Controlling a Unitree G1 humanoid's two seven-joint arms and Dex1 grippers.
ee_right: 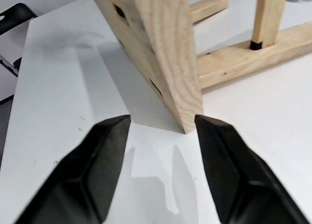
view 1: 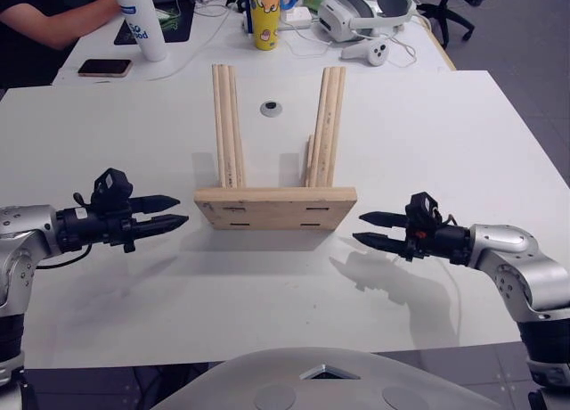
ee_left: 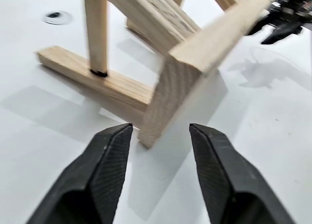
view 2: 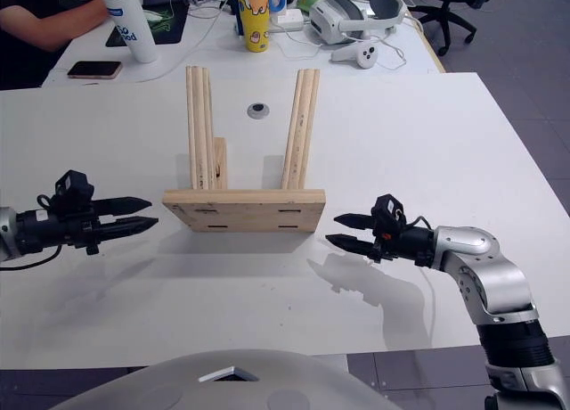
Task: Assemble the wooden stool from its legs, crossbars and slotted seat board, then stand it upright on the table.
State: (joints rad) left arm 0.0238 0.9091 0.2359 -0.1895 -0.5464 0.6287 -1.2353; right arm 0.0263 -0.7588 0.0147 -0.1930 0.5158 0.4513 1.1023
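Wooden stool (view 1: 276, 174) lay on its side mid-frame on the white table (view 1: 463, 160), assembled. The slotted seat board (view 1: 275, 209) stood on edge facing the camera, with two leg groups (view 1: 226, 125) running toward the top of the frame.

Left gripper (view 1: 169, 211) hovered left of centre, level with the board's left end. Its fingers were parted, gripping nothing, and there was a clear gap to the wood. Right gripper (view 1: 372, 229) mirrored it at the board's right end, also spread and empty.

Wrist views added detail the head views lacked:
- Left wrist view: the board's end grain sat between and just past the fingers (ee_left: 105, 170). A crossbar was socketed into a leg (ee_left: 92, 78) lying flat on the table.
- Right wrist view: the board's lower corner met the table between the fingers (ee_right: 105, 156).

Head views alone gave the layout:
- Bare tabletop lay below the board down to the near edge, and to either side of it.
- A round grommet (view 1: 271, 108) sat between the leg groups.
- Beyond the far edge, a second table carried a tumbler (view 1: 142, 18), a yellow cup (view 1: 265, 16), a phone (view 1: 104, 68) and a headset (view 1: 361, 13).
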